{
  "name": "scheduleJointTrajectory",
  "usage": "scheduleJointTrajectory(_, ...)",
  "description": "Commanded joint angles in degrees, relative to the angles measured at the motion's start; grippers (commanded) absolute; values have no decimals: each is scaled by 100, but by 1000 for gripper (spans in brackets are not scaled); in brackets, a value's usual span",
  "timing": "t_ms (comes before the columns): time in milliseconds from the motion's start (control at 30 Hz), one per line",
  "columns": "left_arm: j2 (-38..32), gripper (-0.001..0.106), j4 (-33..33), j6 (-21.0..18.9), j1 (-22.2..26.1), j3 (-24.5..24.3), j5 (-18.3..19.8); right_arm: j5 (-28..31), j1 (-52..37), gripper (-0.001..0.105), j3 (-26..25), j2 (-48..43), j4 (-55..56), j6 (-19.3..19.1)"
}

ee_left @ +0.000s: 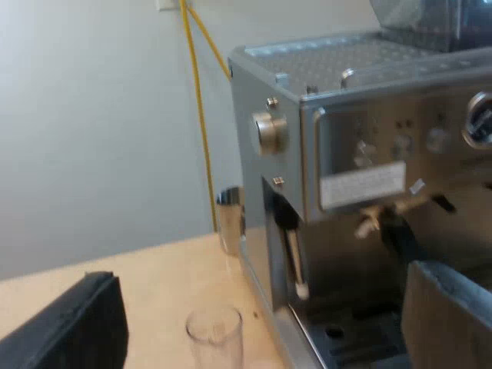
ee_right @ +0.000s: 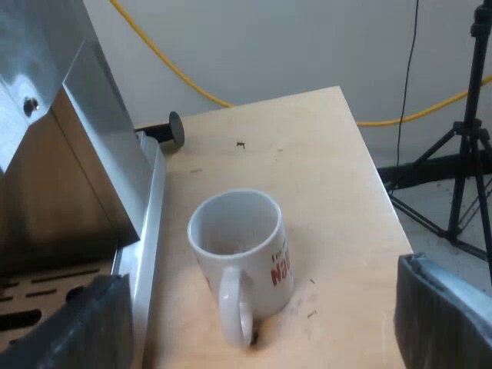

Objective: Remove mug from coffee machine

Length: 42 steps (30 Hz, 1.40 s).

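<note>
As mug (ee_right: 238,246) stands upright on bench (ee_right: 330,146) just beside machine (ee_right: 69,169), handle twd right end effector (ee_right: 269,307), that one gapes open astride it; right arm's nearer.

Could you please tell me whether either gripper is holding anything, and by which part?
Nothing is held. The left gripper and right gripper are both open; the mug stands untouched on the table beside the espresso machine.

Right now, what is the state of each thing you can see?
mug: upright on the table beside the machine, looks empty.
measuring glass: upright, looks empty, on the table.
left pincer: open, empty.
right pincer: open, above the mug.
</note>
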Motion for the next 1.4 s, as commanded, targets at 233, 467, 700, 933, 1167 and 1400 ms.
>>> scheduleJointTrajectory(233,-352,79,1027,-8,-10,-196,206,-196,201,71,-66,-567,748,-76)
scheduleJointTrajectory(467,-352,79,1032,-8,-10,-196,287,-185,342,71,-66,-857,1335,-76)
scheduleJointTrajectory(700,-352,79,1165,-8,-10,-185,314,-163,343,71,210,-1245,1700,-19)
scheduleJointTrajectory(933,-352,79,1368,-8,-10,-151,314,-147,343,71,536,-1693,1931,-19)
scheduleJointTrajectory(1167,-352,79,1368,-8,-10,-151,314,-147,343,71,669,-1783,2183,34)
scheduleJointTrajectory(1400,-352,79,1368,-8,-10,166,314,14,343,71,814,-1783,2311,48)
